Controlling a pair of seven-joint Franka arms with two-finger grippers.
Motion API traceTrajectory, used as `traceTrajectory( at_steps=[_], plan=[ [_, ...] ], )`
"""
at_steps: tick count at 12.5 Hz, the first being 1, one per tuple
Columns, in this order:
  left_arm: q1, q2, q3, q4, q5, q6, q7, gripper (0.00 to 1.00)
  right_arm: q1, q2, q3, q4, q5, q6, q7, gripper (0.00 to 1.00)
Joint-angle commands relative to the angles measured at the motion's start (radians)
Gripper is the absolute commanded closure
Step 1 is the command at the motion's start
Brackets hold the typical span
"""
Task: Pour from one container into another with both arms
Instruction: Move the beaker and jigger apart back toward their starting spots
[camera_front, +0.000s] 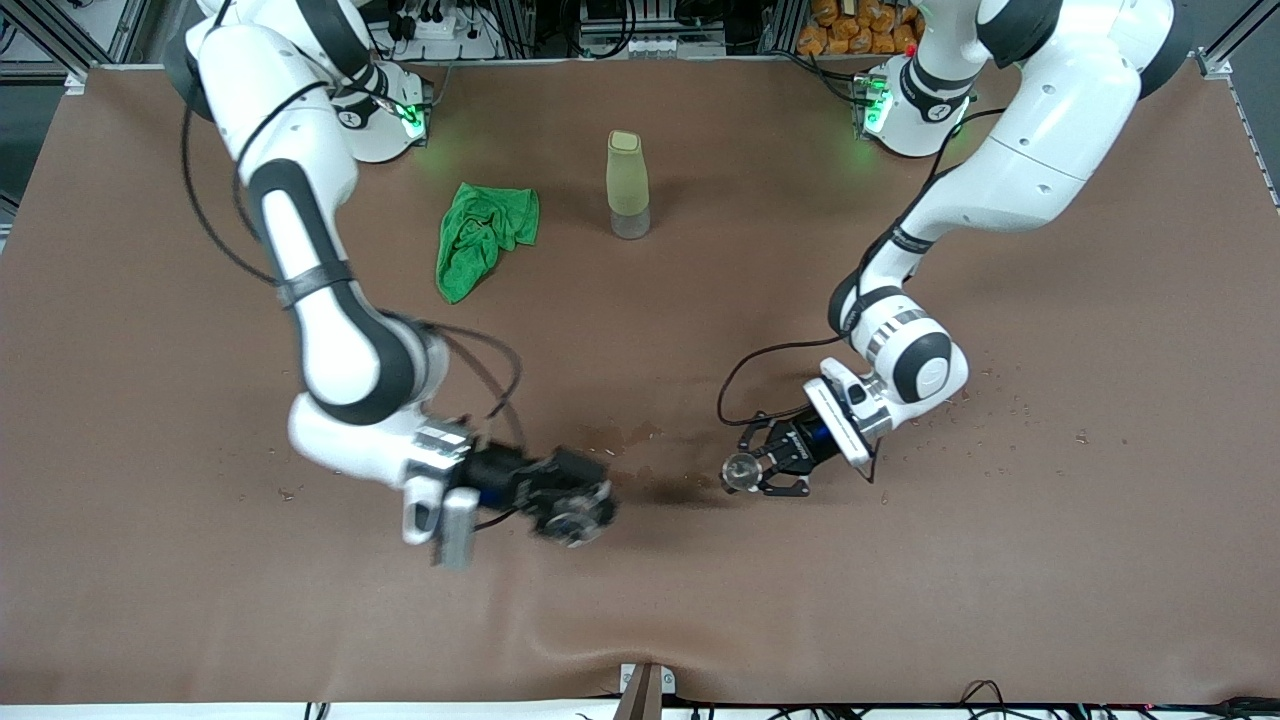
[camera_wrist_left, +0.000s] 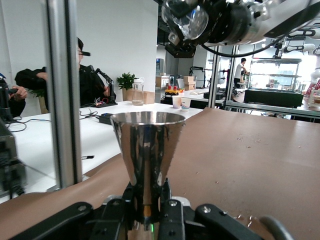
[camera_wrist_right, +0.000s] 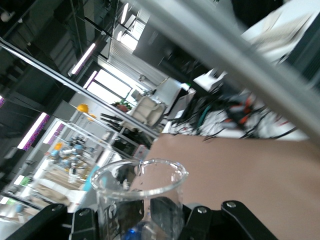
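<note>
My left gripper (camera_front: 752, 470) is shut on the stem of a shiny metal cone-shaped cup (camera_front: 741, 471), low over the table's middle. In the left wrist view the cup (camera_wrist_left: 147, 145) stands upright, mouth up, in that gripper (camera_wrist_left: 148, 202). My right gripper (camera_front: 577, 507) is shut on a clear glass beaker (camera_front: 580, 520) and is over the table beside the metal cup, toward the right arm's end. The beaker (camera_wrist_right: 140, 192) fills the lower right wrist view, with that gripper (camera_wrist_right: 145, 217) round it. From the left wrist view the beaker (camera_wrist_left: 186, 17) hangs tilted, higher than the cup's rim.
A dark wet patch (camera_front: 680, 490) marks the brown cloth between the two grippers. A green rag (camera_front: 485, 235) and a tall pale green bottle (camera_front: 628, 185) lie farther from the front camera. Small crumbs (camera_front: 1000, 400) are scattered mostly toward the right arm's end.
</note>
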Motion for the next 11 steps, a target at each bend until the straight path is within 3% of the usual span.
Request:
traceTrajectory(
  at_steps=[1,6,8,11],
  plan=[
    [0.084,-0.003,-0.01,-0.048,0.086,-0.086,0.024,1.0,-0.117,0.007,-0.05,0.005,-0.023,-0.121,-0.153,1.0],
    [0.284,-0.003,-0.01,-0.123,0.344,-0.267,0.013,1.0,-0.431,0.008,-0.052,-0.101,-0.182,-0.288,-0.534,1.0],
    [0.357,-0.001,-0.01,-0.142,0.454,-0.322,0.004,1.0,-0.551,0.016,-0.052,-0.174,-0.214,-0.386,-0.696,1.0],
    [0.46,0.0,-0.01,-0.159,0.603,-0.372,-0.005,1.0,-0.674,0.027,-0.052,-0.311,-0.27,-0.413,-1.015,1.0]
  ],
)
